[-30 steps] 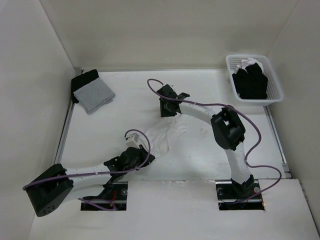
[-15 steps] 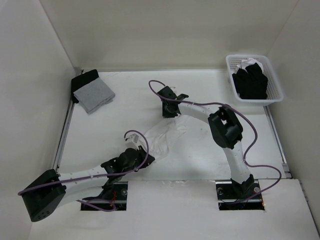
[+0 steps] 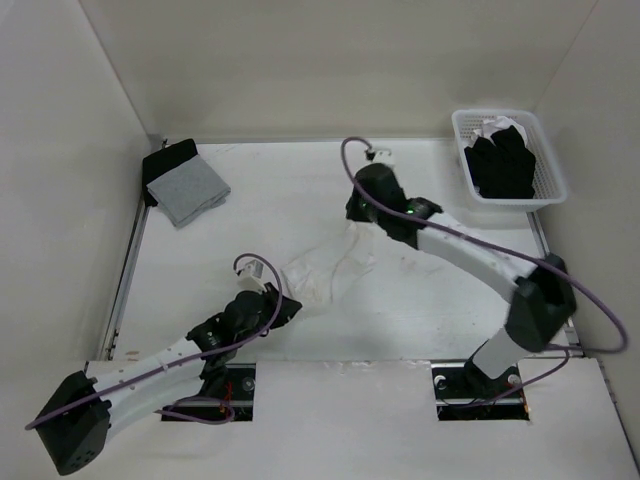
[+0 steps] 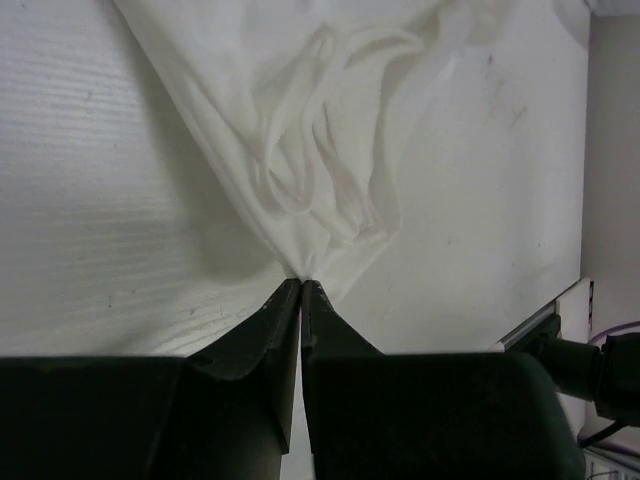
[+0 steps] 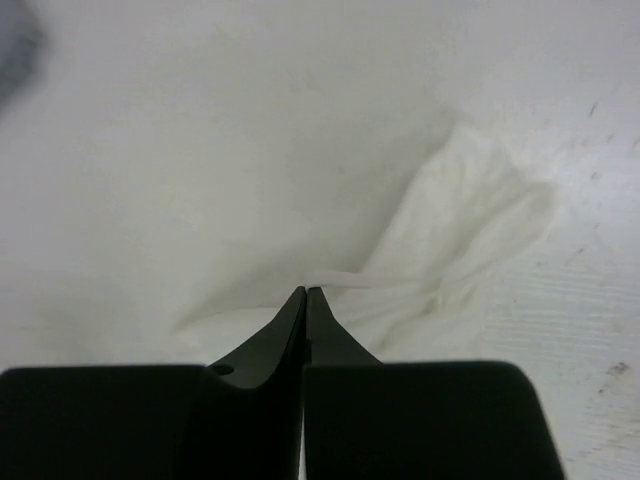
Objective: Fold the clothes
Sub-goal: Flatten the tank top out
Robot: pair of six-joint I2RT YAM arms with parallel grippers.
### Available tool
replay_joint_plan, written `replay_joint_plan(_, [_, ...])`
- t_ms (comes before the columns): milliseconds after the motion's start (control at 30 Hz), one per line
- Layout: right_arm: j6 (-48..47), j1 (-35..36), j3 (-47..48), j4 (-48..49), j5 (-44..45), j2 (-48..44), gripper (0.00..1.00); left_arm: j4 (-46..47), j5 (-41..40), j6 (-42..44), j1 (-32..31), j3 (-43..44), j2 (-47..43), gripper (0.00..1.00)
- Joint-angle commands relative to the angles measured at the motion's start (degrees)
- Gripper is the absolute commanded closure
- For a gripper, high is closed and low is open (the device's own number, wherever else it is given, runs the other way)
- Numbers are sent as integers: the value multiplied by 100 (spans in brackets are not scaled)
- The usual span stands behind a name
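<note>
Top external view: the white T-shirt [image 3: 325, 272] is seen lying crumpled on the surface [image 3: 430, 300], near its middle, between the two arms. Its near end is pinched by the left jaws, which are closed fully on a bunched tip of fabric. Above its far edge are the right jaws, likewise pressed together, with nothing between them. A grey cloth [image 3: 190, 190] is laid at the far left corner, and black garments [image 3: 503, 165] are heaped in a white basket [image 3: 518, 202] at the far right.
</note>
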Motion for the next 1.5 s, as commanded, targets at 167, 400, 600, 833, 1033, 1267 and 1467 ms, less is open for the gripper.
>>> replay_joint_plan(167, [-431,349,497,370,188,-3021,99,-399,-24,740,705,866,-294,97])
replay_joint_plan(400, [-511,999,832,-70,451,-4015,99,-828,-252,872,679,1139,-662,97])
replay_joint_plan(600, [-1097,2939,1095,263,1679,-4508,99,-1891,-384,978,793,1859,-2049,98])
replay_joint_plan(833, [-1988,2641,746,800,2519,-4482,97,-2324,-728,1058,723,1738,-2413,98])
replay_joint_plan(1033, [-345,-885,86,825,-1028,-3212,98,-2280,-718,750,714,1263,-2254,98])
replay_joint_plan(1267, [-124,-2145,2426,1083,-2325,671,97,-1789,-683,487,969,990,-1429,98])
replay_joint_plan(1467, [87,-2357,3480,773,-1905,1532,63,-1340,-674,135,1039,718,-874,97])
